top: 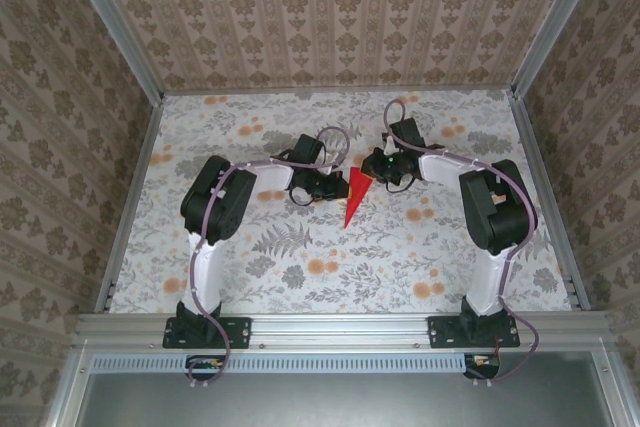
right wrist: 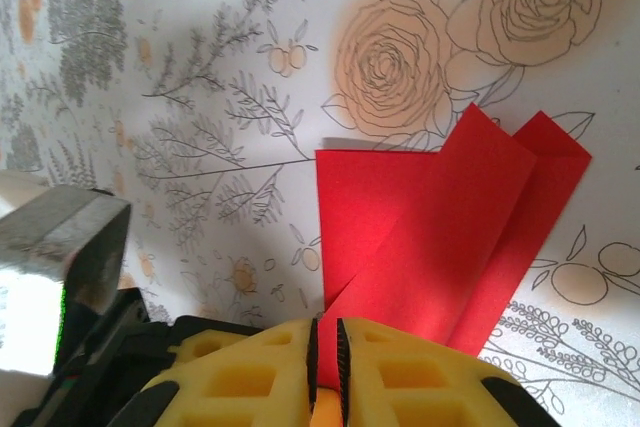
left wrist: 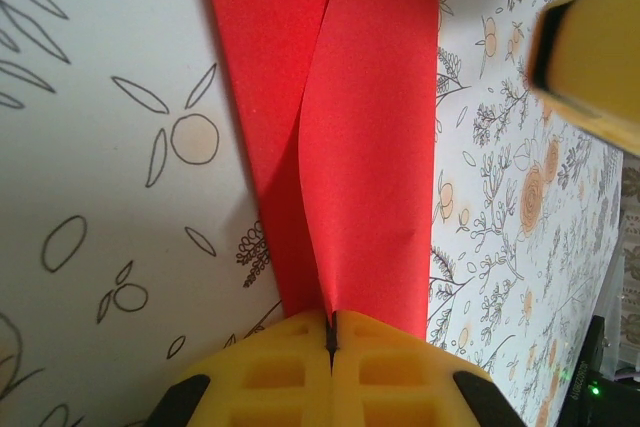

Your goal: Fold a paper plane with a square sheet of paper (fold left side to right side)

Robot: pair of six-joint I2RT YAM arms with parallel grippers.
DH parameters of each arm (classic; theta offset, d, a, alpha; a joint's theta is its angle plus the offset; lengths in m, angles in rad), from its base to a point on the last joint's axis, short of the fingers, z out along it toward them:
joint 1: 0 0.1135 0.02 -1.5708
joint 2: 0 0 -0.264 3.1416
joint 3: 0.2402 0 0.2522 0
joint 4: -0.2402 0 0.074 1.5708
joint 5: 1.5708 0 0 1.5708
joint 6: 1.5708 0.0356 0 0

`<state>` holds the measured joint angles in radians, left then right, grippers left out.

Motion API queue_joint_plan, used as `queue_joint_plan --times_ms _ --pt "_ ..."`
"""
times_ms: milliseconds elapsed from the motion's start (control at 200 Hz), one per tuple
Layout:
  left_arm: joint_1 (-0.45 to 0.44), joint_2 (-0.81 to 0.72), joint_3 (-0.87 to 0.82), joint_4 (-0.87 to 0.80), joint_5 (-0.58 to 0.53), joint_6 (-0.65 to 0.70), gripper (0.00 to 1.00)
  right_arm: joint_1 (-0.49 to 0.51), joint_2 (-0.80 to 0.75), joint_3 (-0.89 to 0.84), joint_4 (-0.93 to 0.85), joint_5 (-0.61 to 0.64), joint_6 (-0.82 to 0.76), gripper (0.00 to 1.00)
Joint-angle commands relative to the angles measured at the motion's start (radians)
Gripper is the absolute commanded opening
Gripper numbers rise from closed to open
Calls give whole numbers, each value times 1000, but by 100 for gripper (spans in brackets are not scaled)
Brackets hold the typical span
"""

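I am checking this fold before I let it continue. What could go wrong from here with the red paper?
1. The left end effector pinches, and the right end effector is closing around, the narrow pointed red paper plane; if they pull apart, the thin paper could tear.
2. The upper red flap bulges off the layer beneath, so pressing it now may set a crooked crease.

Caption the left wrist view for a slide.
Left gripper, jaws shut, pinches the red paper plane over a floral tablecloth.

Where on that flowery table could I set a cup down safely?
Free on the table: the near strip between the left arm and right arm, and the far-left corner by the back wall. Crowded: the middle, where both arms' jaws meet the paper plane.
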<state>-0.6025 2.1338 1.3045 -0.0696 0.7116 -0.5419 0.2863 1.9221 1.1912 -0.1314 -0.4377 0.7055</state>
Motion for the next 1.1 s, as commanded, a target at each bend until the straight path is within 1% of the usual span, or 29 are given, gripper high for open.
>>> queue_joint_plan --times_ms 0,630,1095 --pt "-11 32 20 -42 -6 36 2 9 35 35 -34 -3 -22 16" --pt "-17 45 34 -64 -12 45 2 15 71 21 -104 55 -70 12" --pt "-23 53 58 -77 -12 43 3 3 86 -23 -162 88 -73 3"
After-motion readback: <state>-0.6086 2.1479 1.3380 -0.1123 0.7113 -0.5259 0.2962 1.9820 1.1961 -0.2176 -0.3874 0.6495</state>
